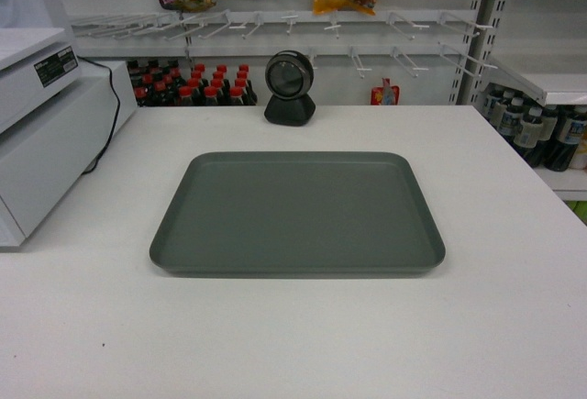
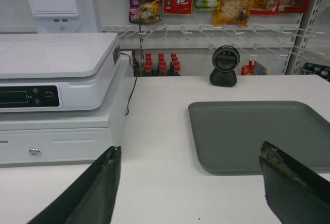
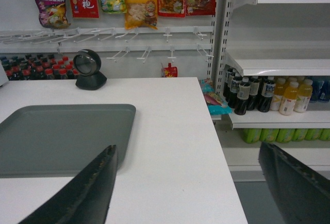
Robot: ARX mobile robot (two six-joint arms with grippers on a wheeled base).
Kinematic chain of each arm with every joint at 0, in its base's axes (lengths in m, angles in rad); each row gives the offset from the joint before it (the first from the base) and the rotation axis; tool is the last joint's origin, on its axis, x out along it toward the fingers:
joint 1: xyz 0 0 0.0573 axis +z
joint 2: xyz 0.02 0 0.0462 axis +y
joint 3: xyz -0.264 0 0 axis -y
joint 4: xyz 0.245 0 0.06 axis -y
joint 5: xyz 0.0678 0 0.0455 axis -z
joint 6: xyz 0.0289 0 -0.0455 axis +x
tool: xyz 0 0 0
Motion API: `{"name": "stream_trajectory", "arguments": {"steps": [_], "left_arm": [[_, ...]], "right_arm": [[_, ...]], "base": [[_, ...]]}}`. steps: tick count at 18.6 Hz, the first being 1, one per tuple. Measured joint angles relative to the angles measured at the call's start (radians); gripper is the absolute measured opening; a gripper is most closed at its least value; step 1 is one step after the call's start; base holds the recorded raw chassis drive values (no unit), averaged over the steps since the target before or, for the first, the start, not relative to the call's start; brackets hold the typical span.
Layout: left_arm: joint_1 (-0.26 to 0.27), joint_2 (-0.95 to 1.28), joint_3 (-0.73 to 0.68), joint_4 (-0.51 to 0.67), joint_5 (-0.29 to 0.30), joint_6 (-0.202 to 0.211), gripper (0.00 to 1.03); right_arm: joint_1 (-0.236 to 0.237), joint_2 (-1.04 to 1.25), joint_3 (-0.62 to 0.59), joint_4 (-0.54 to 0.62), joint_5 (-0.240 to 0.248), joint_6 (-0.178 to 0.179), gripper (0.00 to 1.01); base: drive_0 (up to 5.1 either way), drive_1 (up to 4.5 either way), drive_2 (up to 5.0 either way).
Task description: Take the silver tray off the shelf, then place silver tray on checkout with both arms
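Fingers (image 2: 93,193) of the left hand (image 2: 188,188) are seen spread wide with nothing between them, held back just short of the silver tray (image 1: 298,211). On the other side of the tray the right hand (image 3: 188,188) is likewise spread and empty. The tray is found lying flat on the white counter (image 1: 495,326), squarely placed, scanner (image 1: 290,87) well behind it, register (image 2: 56,80) beyond its left edge. Placement is judged done, both hands released.
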Motion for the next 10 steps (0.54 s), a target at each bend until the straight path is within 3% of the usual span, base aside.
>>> {"name": "stream_trajectory", "arguments": {"steps": [2, 10], "left_arm": [[0.0, 0.0, 0.0, 0.0, 0.0, 0.001, 1.0], [0.0, 0.0, 0.0, 0.0, 0.0, 0.0, 0.98]], "right_arm": [[0.0, 0.0, 0.0, 0.0, 0.0, 0.0, 1.0], [0.0, 0.0, 0.0, 0.0, 0.0, 0.0, 0.98]], "base": [[0.0, 0.0, 0.0], [0.0, 0.0, 0.0]]}}
